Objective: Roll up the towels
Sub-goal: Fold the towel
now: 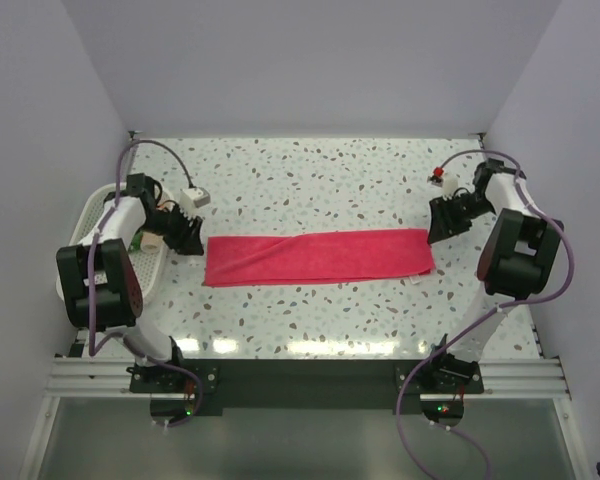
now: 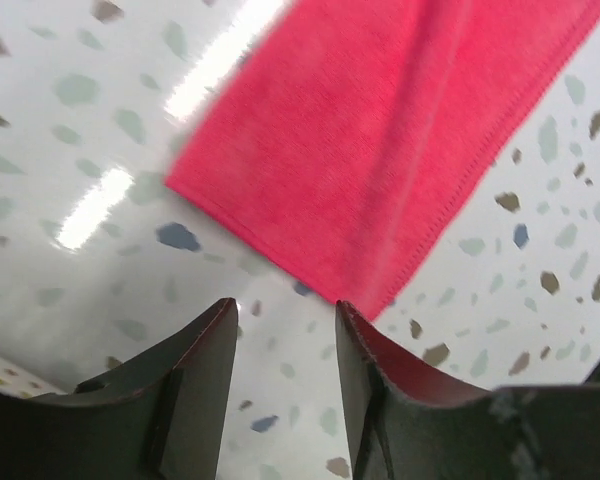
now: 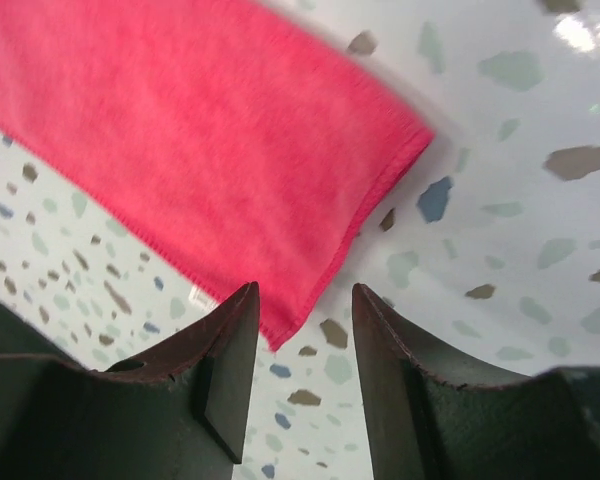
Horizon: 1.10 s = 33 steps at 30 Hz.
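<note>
A pink-red towel (image 1: 318, 256) lies flat across the middle of the table as a long folded strip. My left gripper (image 1: 191, 242) stands just off its left end, open with nothing between its fingers. In the left wrist view the towel's corner (image 2: 380, 150) lies on the tabletop just ahead of the left gripper (image 2: 287, 310). My right gripper (image 1: 437, 231) is at the strip's right end, also open and holding nothing. The right wrist view shows the towel's corner (image 3: 200, 140) reaching just between the tips of the right gripper (image 3: 302, 295), lying loose on the table.
A white mesh basket (image 1: 88, 215) sits at the left edge behind the left arm; a bit of green (image 1: 140, 241) shows in it, mostly hidden. A small red object (image 1: 439, 177) sits at the back right. Walls close the table on three sides.
</note>
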Available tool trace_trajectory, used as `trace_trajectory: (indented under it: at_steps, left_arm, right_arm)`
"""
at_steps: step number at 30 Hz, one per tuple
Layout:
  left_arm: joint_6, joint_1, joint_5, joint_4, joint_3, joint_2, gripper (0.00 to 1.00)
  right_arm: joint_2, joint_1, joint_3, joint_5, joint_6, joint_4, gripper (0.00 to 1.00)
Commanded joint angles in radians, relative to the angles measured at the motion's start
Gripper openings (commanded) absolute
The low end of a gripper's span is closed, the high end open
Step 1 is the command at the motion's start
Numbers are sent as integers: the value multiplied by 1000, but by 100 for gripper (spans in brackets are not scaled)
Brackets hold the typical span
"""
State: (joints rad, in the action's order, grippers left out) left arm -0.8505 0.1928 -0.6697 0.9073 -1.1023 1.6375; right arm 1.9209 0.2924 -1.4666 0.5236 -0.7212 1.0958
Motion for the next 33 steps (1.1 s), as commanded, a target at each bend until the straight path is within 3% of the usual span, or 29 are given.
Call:
trace_trajectory:
  at_steps: [1, 9, 17, 21, 27, 31, 33]
  left_arm:
    - [99, -13, -16, -125, -105, 59, 50]
    - [175, -67, 45, -264, -133, 146, 56]
    - [183, -116, 56, -285, -160, 217, 57]
    - [194, -130, 74, -317, -149, 231, 57]
    - [188, -133, 93, -306, -160, 257, 45]
    - [176, -131, 110, -308, -149, 255, 28]
    - [174, -131, 119, -308, -145, 252, 23]
  right_arm:
    - [-25, -42, -12, -20, 169, -201, 46]
    - [27, -82, 28, -120, 324, -442, 47]
    - [112, -110, 8, -113, 321, -452, 47]
    - [141, -113, -4, -97, 301, -419, 40]
    - [158, -113, -9, -71, 259, -367, 28]
    - [155, -113, -8, -74, 233, -350, 25]
    - [152, -111, -6, -82, 227, -347, 18]
